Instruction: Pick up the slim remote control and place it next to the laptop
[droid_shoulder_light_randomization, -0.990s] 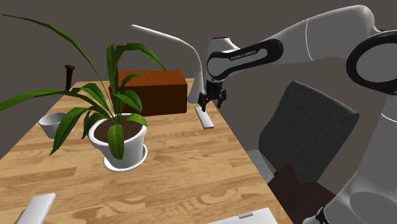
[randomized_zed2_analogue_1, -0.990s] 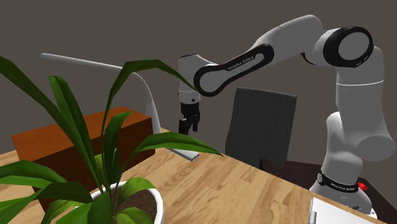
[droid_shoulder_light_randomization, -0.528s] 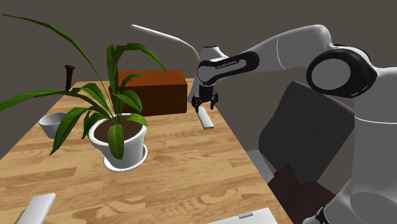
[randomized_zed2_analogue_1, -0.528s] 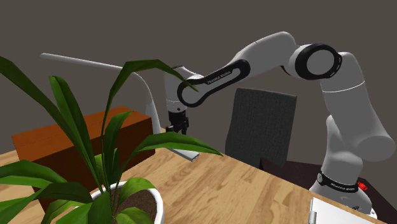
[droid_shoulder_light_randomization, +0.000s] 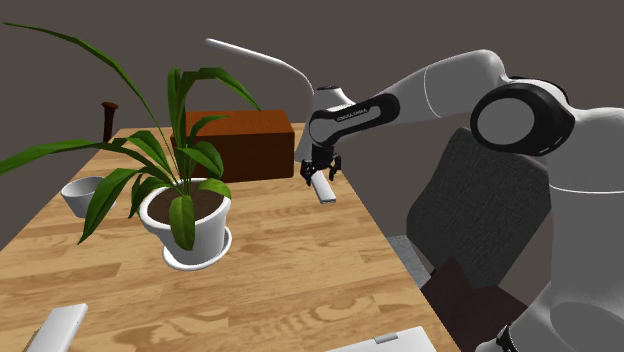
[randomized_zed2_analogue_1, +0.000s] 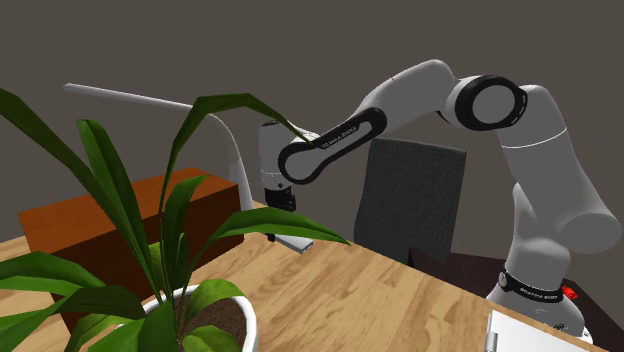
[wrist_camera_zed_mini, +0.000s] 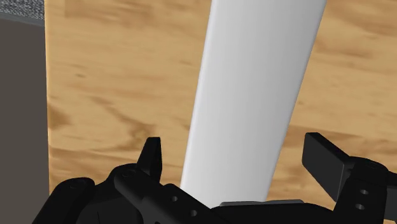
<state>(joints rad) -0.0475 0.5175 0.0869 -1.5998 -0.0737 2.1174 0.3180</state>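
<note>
The slim remote is a plain white bar lying flat on the wooden table, near the edge on the shoulder view's right. My black gripper is down over its far end, open. In the wrist view the remote runs lengthwise between the two fingers, which stand apart on either side with gaps, not touching it. From the second exterior view the gripper is partly behind a leaf, just above the remote. A white flat corner, probably the laptop, shows at the table's near edge.
A potted plant with long leaves stands mid-table. A brown box and a white arched lamp sit behind the remote. A white bowl is at the left, another white flat thing at the near left. A dark chair stands beside the table.
The gripper has come down and shifted slightly towards the shoulder view's left, from above the remote to straddling it. Its fingers stayed open; the remote has not moved.
</note>
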